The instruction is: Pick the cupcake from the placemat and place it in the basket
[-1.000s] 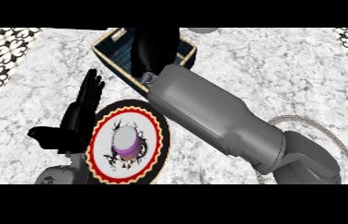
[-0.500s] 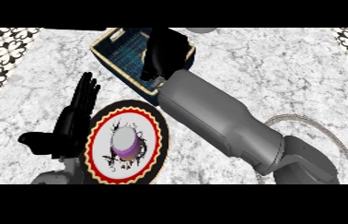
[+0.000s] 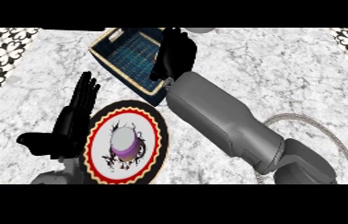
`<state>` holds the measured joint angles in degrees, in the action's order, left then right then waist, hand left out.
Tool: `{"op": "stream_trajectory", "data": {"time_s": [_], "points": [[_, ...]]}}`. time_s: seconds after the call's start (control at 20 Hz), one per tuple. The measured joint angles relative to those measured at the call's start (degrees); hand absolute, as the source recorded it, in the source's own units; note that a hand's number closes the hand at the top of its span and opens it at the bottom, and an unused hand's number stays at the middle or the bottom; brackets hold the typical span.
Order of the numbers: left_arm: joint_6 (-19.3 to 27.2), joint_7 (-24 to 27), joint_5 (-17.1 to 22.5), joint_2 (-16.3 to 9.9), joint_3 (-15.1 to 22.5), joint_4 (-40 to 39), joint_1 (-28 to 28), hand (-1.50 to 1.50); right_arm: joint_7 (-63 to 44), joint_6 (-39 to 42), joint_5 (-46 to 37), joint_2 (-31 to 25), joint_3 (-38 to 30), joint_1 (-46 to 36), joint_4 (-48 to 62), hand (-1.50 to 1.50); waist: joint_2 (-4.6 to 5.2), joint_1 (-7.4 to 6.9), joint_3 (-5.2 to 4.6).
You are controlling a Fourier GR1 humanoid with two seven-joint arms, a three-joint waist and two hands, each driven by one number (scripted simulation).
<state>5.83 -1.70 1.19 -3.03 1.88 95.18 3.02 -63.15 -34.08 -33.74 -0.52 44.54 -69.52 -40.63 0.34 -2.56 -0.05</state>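
Note:
The cupcake (image 3: 124,144), pale on top with a purple wrapper, stands in the middle of the round placemat (image 3: 153,126), which has a red scalloped border. The basket (image 3: 112,57), tan-rimmed with a dark blue inside, lies at the far side of the counter. My right hand (image 3: 175,52) hangs over the basket's right part with its fingers relaxed and nothing in it. It hides that end of the basket. My left hand (image 3: 73,114) rests open, fingers up, at the placemat's left edge, apart from the cupcake.
The counter top is grey-white marble. My right forearm (image 3: 217,119) crosses from the lower right, passing just right of the placemat. A pale ring-shaped outline (image 3: 319,126) shows on the counter at the right.
My right hand has slid to the right over the basket, so more of its blue inside shows. The cupcake and the left hand stay where they were.

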Motion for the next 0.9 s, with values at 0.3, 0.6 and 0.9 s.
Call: {"op": "stream_trajectory", "data": {"time_s": [0.3,0.6,0.9], "points": [[-0.87,0.36,0.78,-0.62,-0.71,0.62,-0.98,0.0,2.46,-5.36,-0.81,-0.02,-0.34,0.51,0.22,-1.5,-0.08,0.36,0.01],[-0.45,0.21,0.93,-0.58,-1.49,0.3,-1.1,0.0,1.98,-10.0,-5.87,-0.05,-0.46,-1.84,0.48,-1.5,-0.36,1.07,0.0],[0.31,0.59,0.41,-0.24,-1.63,0.6,-2.16,0.0,-0.9,-10.92,-12.9,-0.09,-3.21,-3.59,1.03,-1.5,-0.8,2.43,0.02]]}}
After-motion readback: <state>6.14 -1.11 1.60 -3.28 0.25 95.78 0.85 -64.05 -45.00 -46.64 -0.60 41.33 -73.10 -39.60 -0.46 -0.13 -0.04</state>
